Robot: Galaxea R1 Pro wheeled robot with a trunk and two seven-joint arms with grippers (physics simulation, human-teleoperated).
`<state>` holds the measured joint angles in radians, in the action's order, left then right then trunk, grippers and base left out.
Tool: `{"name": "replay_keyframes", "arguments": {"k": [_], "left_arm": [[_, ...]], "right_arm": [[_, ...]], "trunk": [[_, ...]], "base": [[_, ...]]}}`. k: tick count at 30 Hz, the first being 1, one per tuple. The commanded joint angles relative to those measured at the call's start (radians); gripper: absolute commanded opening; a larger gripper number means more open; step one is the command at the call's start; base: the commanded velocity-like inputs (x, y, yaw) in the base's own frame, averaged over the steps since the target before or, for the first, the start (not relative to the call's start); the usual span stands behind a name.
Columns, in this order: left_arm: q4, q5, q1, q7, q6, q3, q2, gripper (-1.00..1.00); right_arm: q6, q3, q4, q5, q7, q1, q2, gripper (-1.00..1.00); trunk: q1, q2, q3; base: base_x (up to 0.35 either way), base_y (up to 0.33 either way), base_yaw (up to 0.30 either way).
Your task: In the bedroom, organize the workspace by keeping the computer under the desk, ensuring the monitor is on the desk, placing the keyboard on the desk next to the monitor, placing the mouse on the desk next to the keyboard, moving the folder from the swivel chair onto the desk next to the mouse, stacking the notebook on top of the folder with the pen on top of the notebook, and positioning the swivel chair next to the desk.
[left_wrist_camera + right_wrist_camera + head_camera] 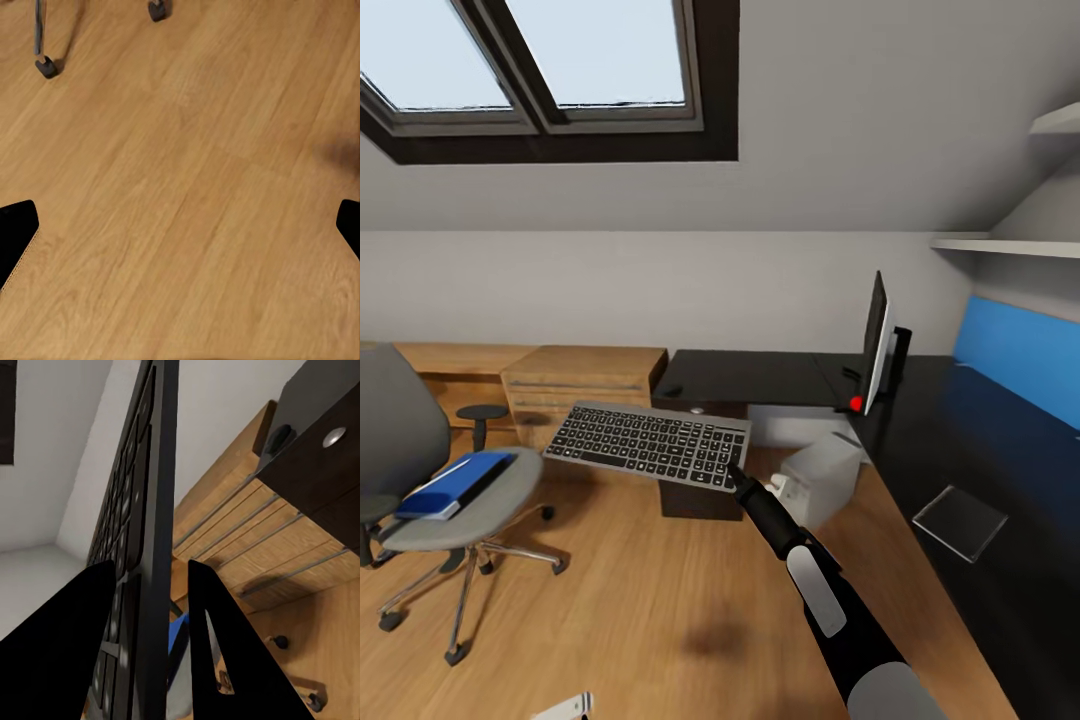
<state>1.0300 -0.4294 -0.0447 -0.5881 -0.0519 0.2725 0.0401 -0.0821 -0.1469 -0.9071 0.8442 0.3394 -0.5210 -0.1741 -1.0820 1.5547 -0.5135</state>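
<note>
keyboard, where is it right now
In the head view the keyboard is held in the air by the right gripper at its right end, over the wood floor, between the swivel chair and the desk.

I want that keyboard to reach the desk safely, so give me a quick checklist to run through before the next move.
1. Right gripper shut on the keyboard edge: ok.
2. Keyboard lifted off the floor: ok.
3. Bare desk top beside the monitor: ok.
4. Computer out of the carry path: cannot tell.
5. Left gripper open, over bare floor: ok.
6. Grip firm enough for the overhanging keyboard: cannot tell.
</note>
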Motion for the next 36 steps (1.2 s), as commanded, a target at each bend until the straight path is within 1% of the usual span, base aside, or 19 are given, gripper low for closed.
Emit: {"name": "replay_keyframes", "arguments": {"k": [1,8,20,25,26,27,28,30,33,34,35,36], "left_arm": [[0.002,-0.003,0.000,-0.007,-0.006,0.004,0.001,1.00],[0.003,0.001,0.000,-0.011,-0.006,0.006,0.000,1.00],[0.004,-0.004,0.000,-0.011,-0.009,0.003,0.001,1.00],[0.001,-0.019,0.000,-0.007,-0.012,0.000,0.002,1.00],[-0.008,-0.032,0.000,0.004,-0.014,-0.003,0.002,1.00],[-0.039,-0.049,0.000,0.043,-0.017,-0.021,0.004,1.00],[-0.043,-0.051,0.000,0.055,-0.019,-0.025,0.004,1.00],[-0.059,-0.057,0.000,0.127,-0.033,-0.045,0.005,1.00],[-0.062,-0.058,0.000,0.144,-0.054,-0.052,0.006,1.00],[-0.064,-0.058,0.000,0.147,-0.070,-0.056,0.006,1.00],[-0.077,-0.058,0.001,0.155,-0.123,-0.069,0.006,1.00],[-0.095,-0.058,0.004,0.163,-0.155,-0.080,0.006,1.00]], "right_arm": [[-0.007,0.001,0.000,0.012,0.002,-0.001,0.000,-1.00],[-0.007,0.002,-0.001,0.015,0.001,-0.001,0.000,-1.00],[-0.007,0.003,-0.001,0.016,0.003,-0.001,0.000,-1.00],[-0.007,0.004,-0.002,0.017,0.005,-0.001,0.000,-1.00],[-0.007,0.005,-0.002,0.018,0.006,-0.001,0.000,-1.00],[-0.007,0.005,-0.003,0.018,0.008,-0.001,0.000,-1.00],[-0.007,0.005,-0.003,0.018,0.008,-0.001,0.000,-1.00],[-0.008,0.006,-0.003,0.018,0.011,-0.001,0.000,-1.00],[-0.008,0.006,-0.003,0.018,0.012,-0.001,0.000,-1.00],[-0.008,0.006,-0.003,0.018,0.012,-0.001,0.000,-1.00],[-0.008,0.007,-0.003,0.018,0.012,-0.001,0.000,-1.00],[-0.008,0.007,-0.002,0.018,0.012,-0.001,0.000,-1.00]], "trunk": [[-0.001,0.001,-0.001],[-0.001,0.001,-0.001],[0.045,-0.083,0.037],[0.065,-0.118,0.052],[0.068,-0.125,0.056],[0.072,-0.132,0.059],[0.076,-0.139,0.062],[0.084,-0.153,0.068],[0.095,-0.174,0.078],[0.099,-0.181,0.081],[0.103,-0.188,0.084],[0.107,-0.195,0.087]], "base": [[0.239,0.160,0.000],[0.083,0.056,0.000],[0.005,0.004,0.000],[0.000,0.000,0.000],[0.000,0.000,0.000],[0.000,0.000,0.000],[0.000,0.000,0.000],[0.000,0.000,0.000],[0.000,0.000,0.000],[0.000,0.000,0.000],[0.000,0.000,0.000],[0.000,0.000,0.000]]}}
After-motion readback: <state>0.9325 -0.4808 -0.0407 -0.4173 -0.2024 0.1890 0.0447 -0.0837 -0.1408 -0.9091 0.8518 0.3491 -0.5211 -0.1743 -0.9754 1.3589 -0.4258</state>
